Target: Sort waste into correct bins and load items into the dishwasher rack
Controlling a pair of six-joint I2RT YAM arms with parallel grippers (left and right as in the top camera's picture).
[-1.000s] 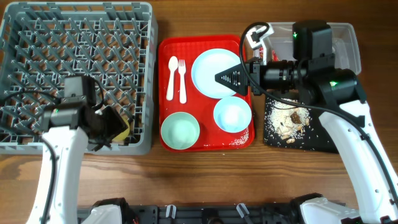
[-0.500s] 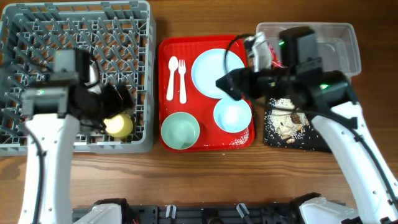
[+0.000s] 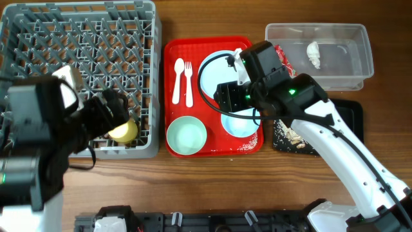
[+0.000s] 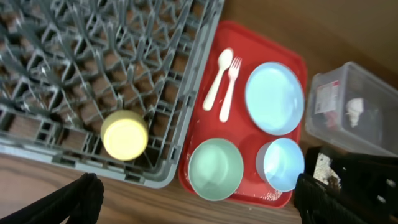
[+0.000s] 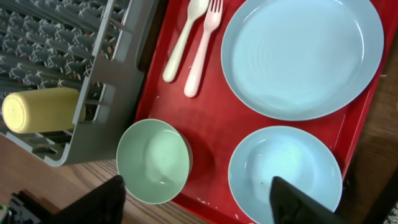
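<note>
Since the yellow cup sits in the grey rack, in the corner next to the red tray, I think the dishes on that tray are what is left to load. The right gripper hangs over the tray with its fingers wide apart and nothing in them. Seen from above, the blue bowl is just under it. The green bowl is at about 8 o'clock from it, and the plate at about 11 o'clock. The fork and spoon lie side by side, pointing from 12 to 6 o'clock. The left gripper is wide apart and empty too, over by the rack, so the right arm is nearer the blue bowl. The rack is off at 9 o'clock.
</note>
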